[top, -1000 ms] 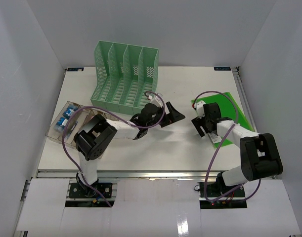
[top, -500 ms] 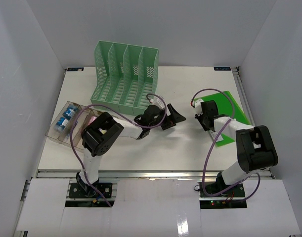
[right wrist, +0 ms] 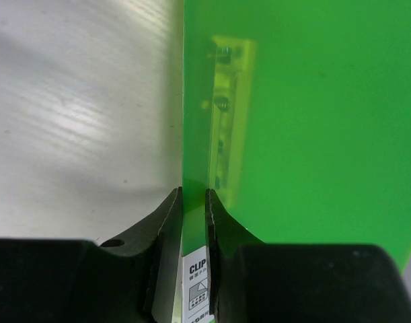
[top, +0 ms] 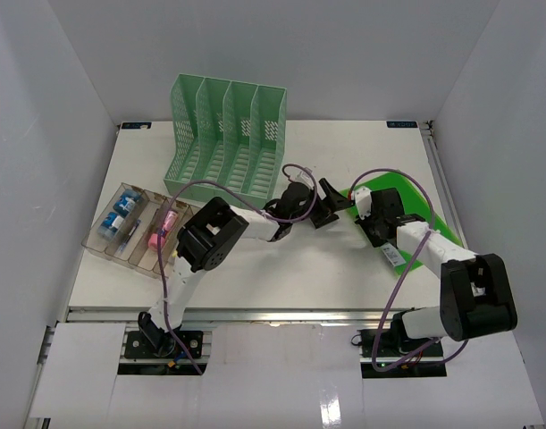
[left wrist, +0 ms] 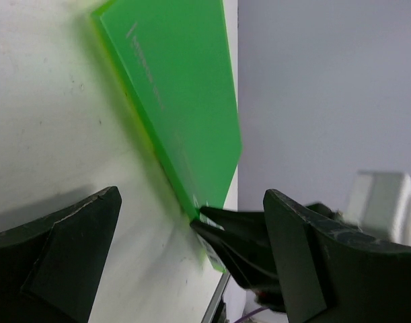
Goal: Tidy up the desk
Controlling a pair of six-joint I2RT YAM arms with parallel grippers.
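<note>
A bright green clip folder (top: 420,201) lies at the right of the white desk (top: 255,259). My right gripper (top: 377,234) is shut on its near edge by the white label; the wrist view shows the thin green edge (right wrist: 195,134) pinched between both fingers (right wrist: 170,222). That edge looks raised a little off the desk (right wrist: 84,101). My left gripper (top: 329,204) hangs open just left of the folder, nothing in it. In the left wrist view the folder (left wrist: 185,101) sits beyond the open gripper (left wrist: 192,262), with the right gripper's black fingers (left wrist: 242,235) clamped on its corner.
A mint-green file rack (top: 226,143) stands at the back left. A clear plastic tray (top: 134,231) holding small blue and pink items sits at the left edge. White walls close in on three sides; a metal rail (top: 255,313) runs along the front.
My right gripper has shut on the green folder's edge. The left arm has reached right, bringing its open gripper close to the folder.
</note>
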